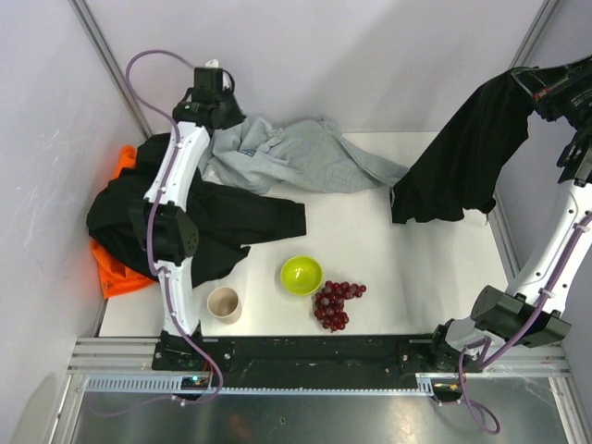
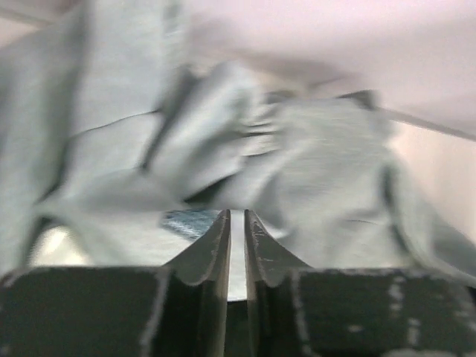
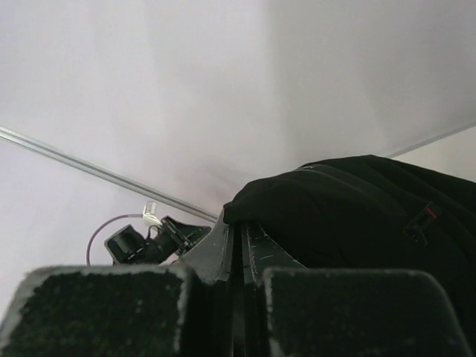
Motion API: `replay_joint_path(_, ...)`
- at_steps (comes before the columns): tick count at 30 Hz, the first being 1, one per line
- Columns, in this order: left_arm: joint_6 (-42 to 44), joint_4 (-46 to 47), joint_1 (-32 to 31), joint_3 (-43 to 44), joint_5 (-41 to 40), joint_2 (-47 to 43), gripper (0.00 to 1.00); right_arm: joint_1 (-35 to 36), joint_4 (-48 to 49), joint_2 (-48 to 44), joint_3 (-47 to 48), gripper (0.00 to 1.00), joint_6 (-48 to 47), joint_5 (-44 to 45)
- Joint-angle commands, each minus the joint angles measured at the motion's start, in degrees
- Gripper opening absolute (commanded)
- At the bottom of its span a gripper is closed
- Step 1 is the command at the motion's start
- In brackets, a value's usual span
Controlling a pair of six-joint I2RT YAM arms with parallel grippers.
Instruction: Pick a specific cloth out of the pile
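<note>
The cloth, plain black and thin, hangs from my right gripper, raised high at the far right; its lower hem sits just above the table. In the right wrist view the jaws are closed on its black fold. The pile lies at the left: a larger black garment, orange fabric and a light grey sweatshirt. My left gripper is at the sweatshirt's back left end; in its wrist view the gripper is nearly closed, with nothing between the jaws and grey fabric beyond them.
A green bowl, a bunch of dark red grapes and a beige cup stand near the front edge of the white table. Walls and metal frame posts close in the back and both sides.
</note>
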Motion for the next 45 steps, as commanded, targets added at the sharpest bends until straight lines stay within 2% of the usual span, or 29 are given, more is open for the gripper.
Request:
replay_joint_path(1,-0.94,3.12,-2.72,6.63,12.39,-1.24,0.22,-0.29,2.45,-1.57,0.9,0.0,1.2,0.1)
replay_joint_path(3,-1.19,3.63,-4.83,8.88,15.61,2.15,0.32,-0.3,2.12,-1.94,0.16,0.0,0.92,0.22)
replay_joint_path(7,-2.51,4.75,-8.67,10.51,20.77,9.03,0.68,-0.3,1.69,-2.53,-0.89,0.0,0.45,0.51)
replay_joint_path(10,-3.81,5.47,-10.73,9.93,24.4,13.42,0.78,-0.3,1.57,-2.96,-2.01,0.0,0.47,0.42)
replay_joint_path(18,-6.11,9.22,-14.26,5.32,29.73,19.44,0.71,-0.3,0.88,-4.05,-4.98,0.0,-0.24,0.36)
replay_joint_path(24,-5.38,9.9,-14.46,2.32,28.17,22.73,0.7,-0.3,0.7,-4.18,-5.87,0.0,-0.59,-0.05)
replay_joint_path(28,-0.78,7.19,-14.19,1.17,20.05,23.78,0.62,-0.49,-0.27,-3.68,-4.37,0.0,-0.76,-0.42)
replay_joint_path(38,6.6,-5.27,-9.13,2.45,-5.15,26.0,0.54,-2.07,-1.98,-3.02,0.14,0.0,-0.03,-0.5)
replay_joint_path(45,5.69,-12.11,-1.21,-5.11,-12.94,22.52,0.48,-2.93,-2.11,-1.06,5.7,0.0,0.85,0.52)
